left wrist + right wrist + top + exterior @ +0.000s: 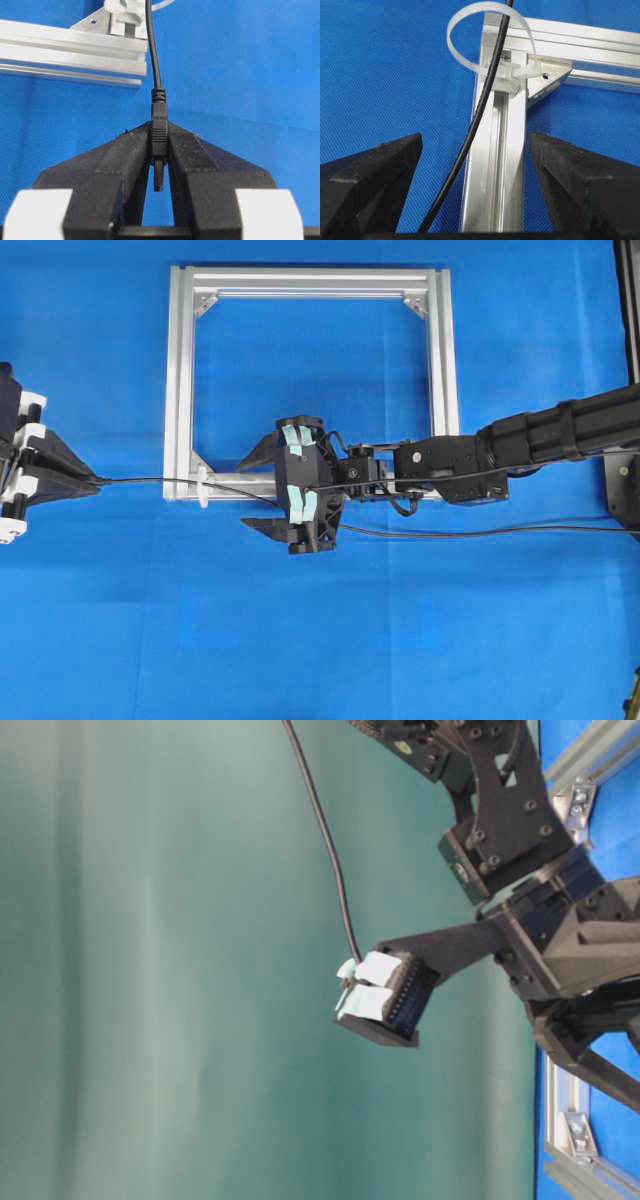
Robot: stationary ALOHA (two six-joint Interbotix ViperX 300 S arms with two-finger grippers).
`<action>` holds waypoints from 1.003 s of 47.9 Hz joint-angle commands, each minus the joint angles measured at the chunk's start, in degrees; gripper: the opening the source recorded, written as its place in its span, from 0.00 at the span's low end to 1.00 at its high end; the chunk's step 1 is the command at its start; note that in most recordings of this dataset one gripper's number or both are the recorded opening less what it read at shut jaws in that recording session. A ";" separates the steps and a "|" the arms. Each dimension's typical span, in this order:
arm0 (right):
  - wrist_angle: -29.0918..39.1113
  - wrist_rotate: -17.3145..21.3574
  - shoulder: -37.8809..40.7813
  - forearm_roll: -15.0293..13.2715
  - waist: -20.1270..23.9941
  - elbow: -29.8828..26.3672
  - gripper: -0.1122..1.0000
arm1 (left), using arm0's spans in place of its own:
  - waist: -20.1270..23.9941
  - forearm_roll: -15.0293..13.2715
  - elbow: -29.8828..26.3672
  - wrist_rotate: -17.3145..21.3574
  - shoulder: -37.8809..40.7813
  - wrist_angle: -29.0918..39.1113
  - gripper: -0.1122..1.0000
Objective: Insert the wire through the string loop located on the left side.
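Closest to me, in the left wrist view, my left pincer is clamped on the wire at its plug, the moulded black body pinched between the two pads with its small tip poking back into the gap behind them. From that grip the cable runs straight ahead of the pincer, so its long axis lines up with the pincer's own.

Further out along that line sits the string loop, a pale, translucent zip tie cinched onto the lower left corner of the aluminium frame. In the right wrist view the black cable already passes through the hoop, which stands up from the frame corner as a thin, open arch.

Beyond the loop, my right pincer hangs over the frame's lower rail with its jaws spread wide apart, holding nothing; the cable passes under it and trails off along the blue bench to the right.

I judge the left arm to be the working one: it has the plug, and the next move is opening its pincer to let the plug go, as the cable is already through the loop.
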 commanded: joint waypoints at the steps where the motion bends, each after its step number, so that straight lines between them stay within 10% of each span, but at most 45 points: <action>1: -0.62 -0.09 -2.72 -0.09 0.09 -0.44 0.90 | 0.00 0.00 -0.62 -0.18 0.26 -0.09 0.16; 35: -1.14 -0.18 -2.72 -0.18 0.09 -0.44 0.90 | 0.00 0.00 -0.26 -0.35 0.09 1.32 0.17; 48: -1.49 -0.18 -2.72 -0.18 0.09 -0.44 0.90 | 0.00 0.00 -0.18 -2.11 -0.18 2.02 0.82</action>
